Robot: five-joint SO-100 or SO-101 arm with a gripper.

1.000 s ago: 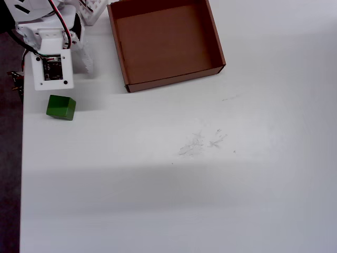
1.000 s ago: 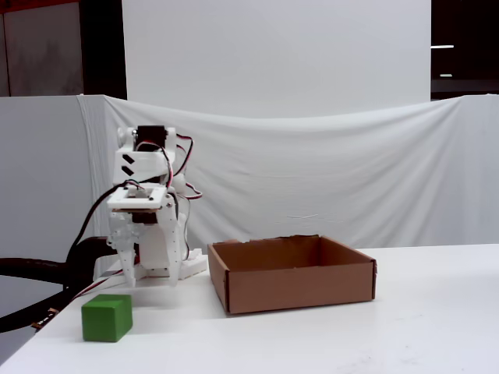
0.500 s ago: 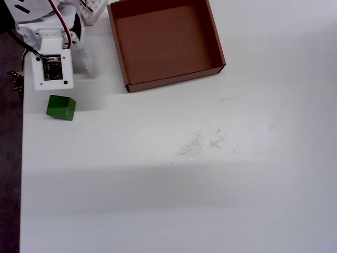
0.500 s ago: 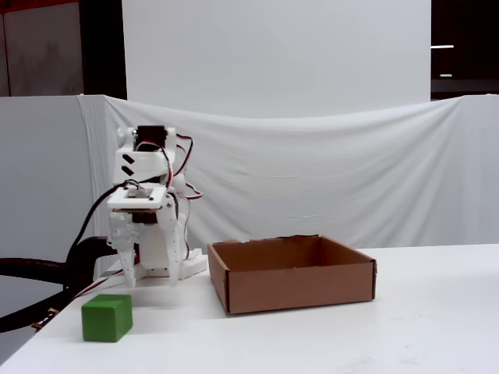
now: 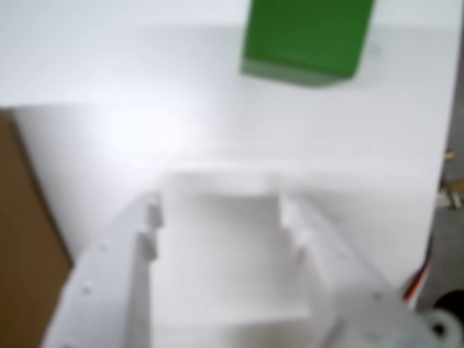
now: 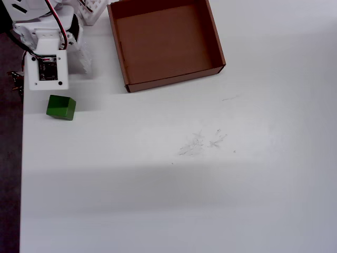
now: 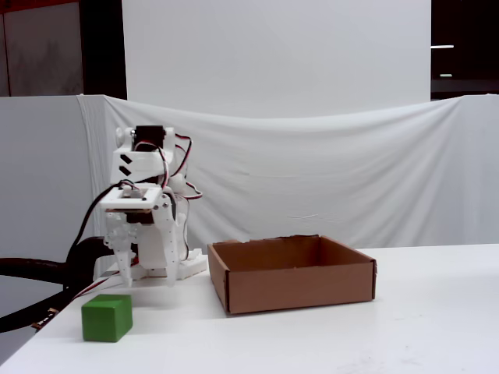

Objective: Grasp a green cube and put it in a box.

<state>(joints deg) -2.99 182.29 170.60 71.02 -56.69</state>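
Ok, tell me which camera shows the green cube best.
The overhead view: the green cube sits whole and sharp on the table. The fixed view shows only its side faces; the wrist view crops and blurs it.

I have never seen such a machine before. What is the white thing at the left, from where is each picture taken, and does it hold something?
The white thing is a small robot arm with a two-finger gripper at its end. One picture comes from a camera on the arm's wrist: you see the two white fingers from behind, spread apart with nothing between them. Another looks straight down on the white table. The last stands at the side, at table height.

Two things lie on the table. The green cube sits near the table's left edge in the overhead view, just ahead of the gripper and not touched. The box, an open brown cardboard tray, is empty and stands beside the arm.

So the arm holds nothing.
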